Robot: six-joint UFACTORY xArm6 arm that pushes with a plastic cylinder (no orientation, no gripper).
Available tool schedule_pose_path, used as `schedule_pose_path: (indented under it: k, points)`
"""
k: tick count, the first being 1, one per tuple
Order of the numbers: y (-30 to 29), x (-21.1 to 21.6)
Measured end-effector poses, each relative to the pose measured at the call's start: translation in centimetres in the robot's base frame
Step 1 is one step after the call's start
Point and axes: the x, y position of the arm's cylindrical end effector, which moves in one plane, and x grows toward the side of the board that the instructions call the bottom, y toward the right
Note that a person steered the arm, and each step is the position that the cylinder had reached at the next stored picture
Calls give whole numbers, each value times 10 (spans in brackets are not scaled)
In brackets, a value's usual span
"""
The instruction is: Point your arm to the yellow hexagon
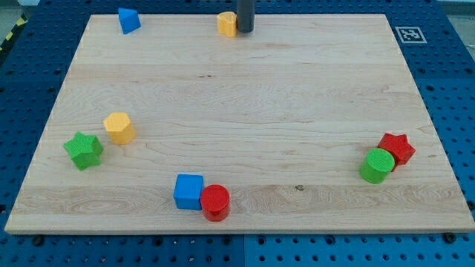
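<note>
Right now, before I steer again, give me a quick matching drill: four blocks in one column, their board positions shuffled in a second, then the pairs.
Blocks:
1. yellow hexagon
2. blue cube
3. red star
4. blue triangular block

Places:
A. top edge, view's left
B. beside the green cylinder, view's right
C. just above-right of the green star, view's left
D. touching the red cylinder, near the bottom edge

Pairs: 1-C, 2-D, 3-B, 4-A.

My tip sits at the top edge beside a second yellow block, far from the hexagon.
</note>
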Motion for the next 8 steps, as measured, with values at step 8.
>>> schedule_pose_path:
  k: [8]
  points:
    - [118, 112]
